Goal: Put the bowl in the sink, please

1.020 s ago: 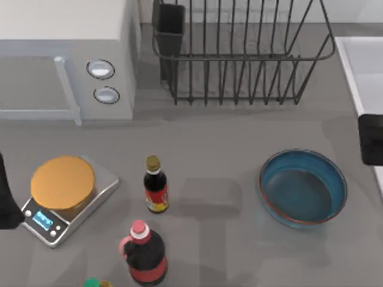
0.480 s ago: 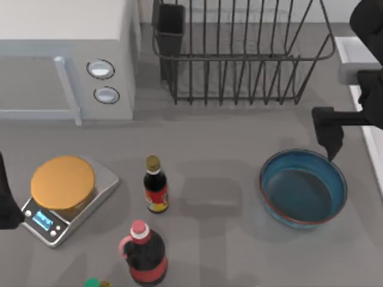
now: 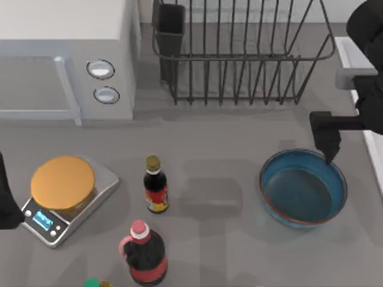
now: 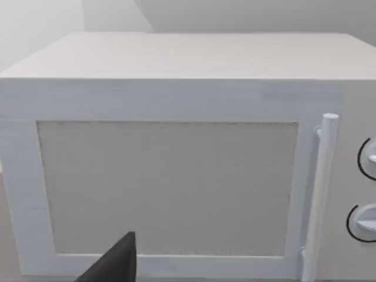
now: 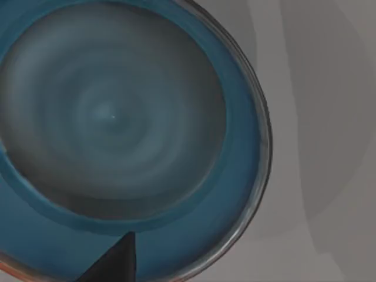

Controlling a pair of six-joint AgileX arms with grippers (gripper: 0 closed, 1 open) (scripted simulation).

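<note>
Teal-blue with a thin reddish rim, the one bowl (image 3: 303, 187) sits on the grey table (image 3: 227, 137) at the right, near side, and you can see it upright and with nothing in it. Your right gripper (image 3: 328, 140) hangs over the bowl's far rim, one dark finger (image 3: 326, 136) pointing down at the edge; whether the claw is apart or together you cannot tell. From the right wrist camera you look straight down into the bowl (image 5: 117, 135), a single finger tip (image 5: 114, 261) showing at its inner wall. One sink (image 3: 359, 66) lies at the far right edge, just beyond the bowl and partly behind your right arm.

Count the rest: one white microwave (image 3: 66, 60) far left with two round knobs (image 3: 100, 69), one black wire rack (image 3: 239, 54) at the far middle, one silver scale (image 3: 63, 197) with an orange disc at the near left, and two dark sauce bottles (image 3: 155, 186) in the near middle. Your left gripper (image 3: 6, 203) is parked at the left edge beside the scale; its wrist camera faces the microwave door (image 4: 167, 188), and its claw state you cannot tell.
</note>
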